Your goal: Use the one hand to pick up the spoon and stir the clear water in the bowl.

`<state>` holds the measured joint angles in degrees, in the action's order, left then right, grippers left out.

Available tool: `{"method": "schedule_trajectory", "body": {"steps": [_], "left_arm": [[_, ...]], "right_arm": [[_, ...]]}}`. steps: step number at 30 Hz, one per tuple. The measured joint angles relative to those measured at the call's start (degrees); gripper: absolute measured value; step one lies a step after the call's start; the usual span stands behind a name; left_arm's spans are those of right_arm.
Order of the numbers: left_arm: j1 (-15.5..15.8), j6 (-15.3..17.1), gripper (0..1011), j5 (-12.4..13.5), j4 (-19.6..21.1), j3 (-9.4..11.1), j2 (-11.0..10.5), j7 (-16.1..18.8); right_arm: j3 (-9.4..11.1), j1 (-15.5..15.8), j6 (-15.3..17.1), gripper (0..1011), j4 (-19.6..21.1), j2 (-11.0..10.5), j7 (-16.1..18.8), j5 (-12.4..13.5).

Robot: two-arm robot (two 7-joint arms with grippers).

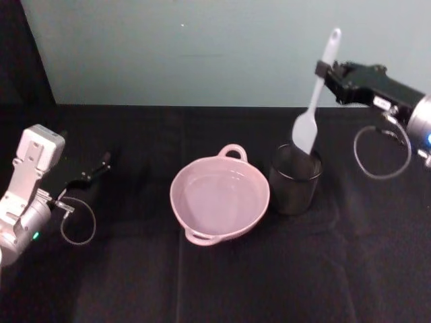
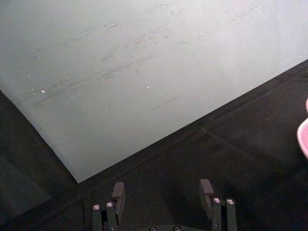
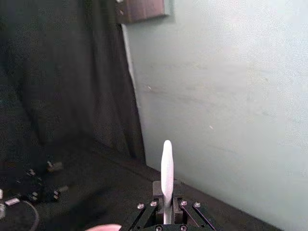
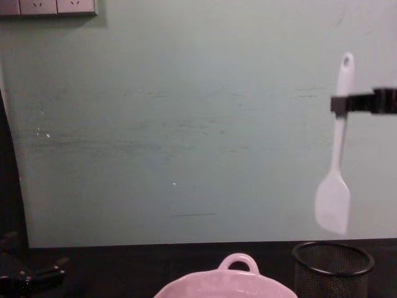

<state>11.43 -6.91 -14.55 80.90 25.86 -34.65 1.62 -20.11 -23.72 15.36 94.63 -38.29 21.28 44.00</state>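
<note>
My right gripper [image 1: 328, 70] is shut on the upper handle of the white spoon [image 1: 311, 111] and holds it nearly upright in the air. In the chest view the spoon's [image 4: 334, 186] flat head hangs just above the black mesh cup [image 4: 332, 266], clear of its rim. The right wrist view shows the handle [image 3: 167, 166] clamped between the fingers. The pale pink bowl [image 1: 183, 180] sits mid-table, left of the cup, with clear water [image 1: 219, 200] showing as a faint shine. My left gripper [image 1: 101, 165] rests open at the table's left side, far from the bowl.
The black mesh cup [image 1: 295, 180] stands right beside the bowl's right rim. A black cloth covers the table, and a pale green wall closes off the back. A cable loop [image 1: 382, 151] hangs under the right wrist. The bowl's edge [image 2: 304, 134] peeks into the left wrist view.
</note>
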Motion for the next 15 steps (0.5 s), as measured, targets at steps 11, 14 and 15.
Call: {"method": "schedule_trajectory", "body": {"steps": [11, 14, 15], "left_arm": [[0.0, 0.0, 1011, 0.0, 0.0, 0.0, 0.0, 0.0], [0.0, 0.0, 1011, 0.0, 0.0, 0.0, 0.0, 0.0], [0.0, 0.0, 1011, 0.0, 0.0, 0.0, 0.0, 0.0]], "right_arm": [[-3.2, -3.6, 1.7, 106, 3.6, 2.5, 2.6, 3.1], [-4.5, -4.0, 1.6, 106, 3.6, 3.3, 3.6, 3.7], [-5.7, -4.4, 1.3, 106, 2.8, 4.0, 4.4, 3.8]]}}
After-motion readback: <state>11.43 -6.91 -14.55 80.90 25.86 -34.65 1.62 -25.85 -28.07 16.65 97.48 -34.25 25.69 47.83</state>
